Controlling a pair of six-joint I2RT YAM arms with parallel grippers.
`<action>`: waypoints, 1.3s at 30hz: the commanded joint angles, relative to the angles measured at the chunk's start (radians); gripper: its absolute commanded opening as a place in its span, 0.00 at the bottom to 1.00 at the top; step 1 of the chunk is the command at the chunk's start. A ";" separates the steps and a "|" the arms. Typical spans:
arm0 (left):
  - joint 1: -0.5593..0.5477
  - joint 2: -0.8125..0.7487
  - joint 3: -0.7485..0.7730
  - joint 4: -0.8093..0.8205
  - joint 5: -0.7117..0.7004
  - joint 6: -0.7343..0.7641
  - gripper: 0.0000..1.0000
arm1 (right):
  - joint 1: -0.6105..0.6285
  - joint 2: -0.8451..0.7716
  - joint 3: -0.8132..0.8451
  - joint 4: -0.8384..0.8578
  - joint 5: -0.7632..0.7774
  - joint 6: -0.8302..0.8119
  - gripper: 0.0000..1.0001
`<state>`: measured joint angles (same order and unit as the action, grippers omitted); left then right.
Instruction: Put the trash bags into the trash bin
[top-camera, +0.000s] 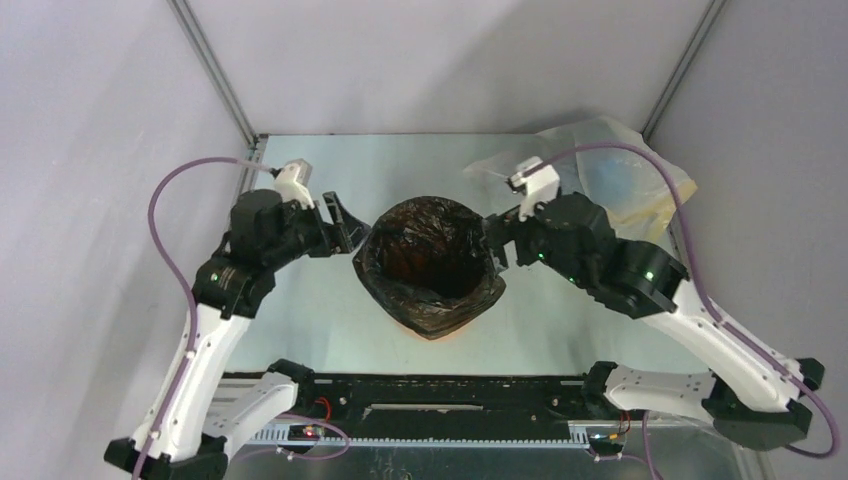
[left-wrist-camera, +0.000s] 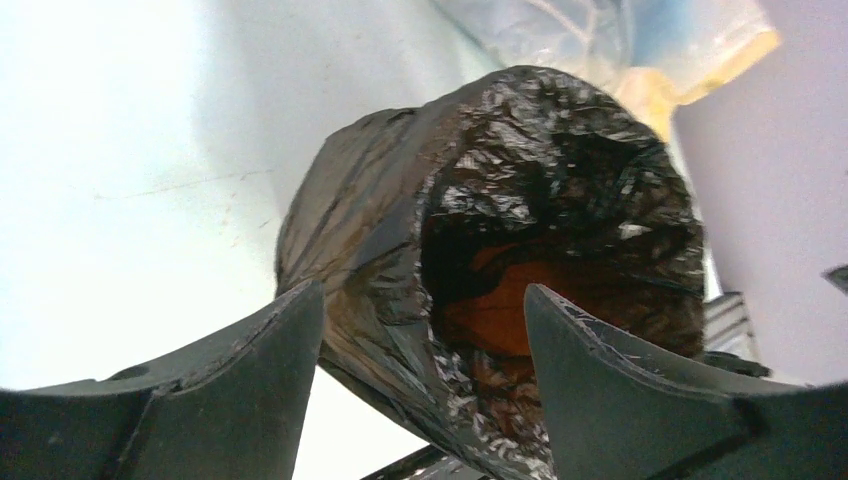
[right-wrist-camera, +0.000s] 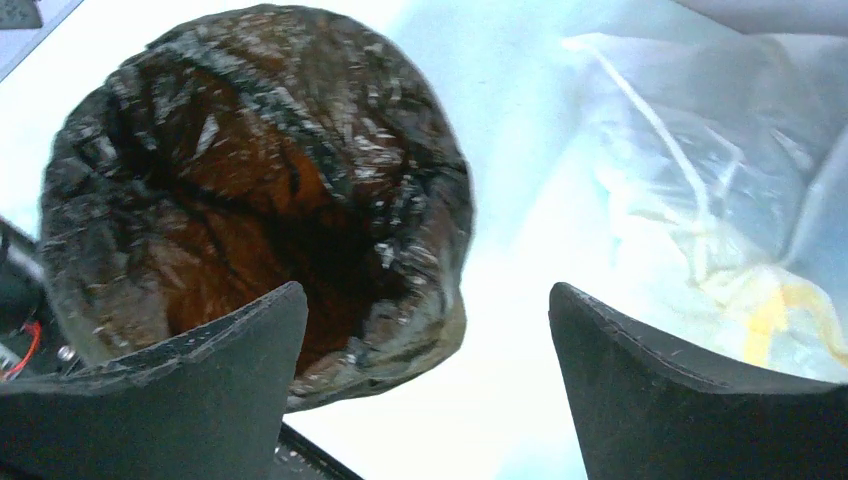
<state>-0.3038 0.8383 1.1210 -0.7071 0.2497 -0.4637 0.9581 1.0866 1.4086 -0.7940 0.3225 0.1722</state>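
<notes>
- trash bin (left-wrist-camera: 492, 316): stands upright about mid-table, between the two arms. It is almost fully wrapped, and orange shows only inside the mouth and as a thin strip at its near foot.
- black trash bag (top-camera: 428, 262): sits in the bin as a liner with its mouth open. The crinkly edge is folded out over the rim and hangs down the outer wall.
- left gripper (top-camera: 350, 230): at the bin's left side, tips just at the bag's folded edge, jaws apart. In the left wrist view the bag-covered rim lies in the gap between the fingers (left-wrist-camera: 285, 350). It is not clamped, and I cannot tell whether it touches.
- right gripper (top-camera: 497, 243): just beside the bin's right side, jaws wide apart and holding nothing. In the right wrist view the bin is off behind the left finger (right-wrist-camera: 220, 350), and part of the bin shows in the gap, beside bare table.
- walls (top-camera: 100, 100): plain pale grey panels on three sides, with metal frame posts meeting at the table's far corners.
- table (top-camera: 320, 310): pale, smooth and slightly glossy; the arm bases sit on a black rail along the near edge.
- translucent yellowish bag (top-camera: 615, 170): crumpled in the far right corner of the table, behind the right arm and apart from the bin.
</notes>
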 joint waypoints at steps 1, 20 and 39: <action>-0.065 0.074 0.084 -0.128 -0.204 0.062 0.79 | -0.049 -0.091 -0.091 0.077 0.136 0.069 0.94; -0.258 0.337 0.228 -0.237 -0.389 0.056 0.38 | -0.242 -0.411 -0.530 0.326 0.216 0.174 0.97; -0.272 0.550 0.427 -0.216 -0.492 0.096 0.00 | -0.370 -0.422 -0.587 0.390 0.139 0.162 1.00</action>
<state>-0.5838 1.3560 1.4635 -0.9607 -0.2134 -0.3904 0.6044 0.6720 0.8173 -0.4778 0.4740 0.3321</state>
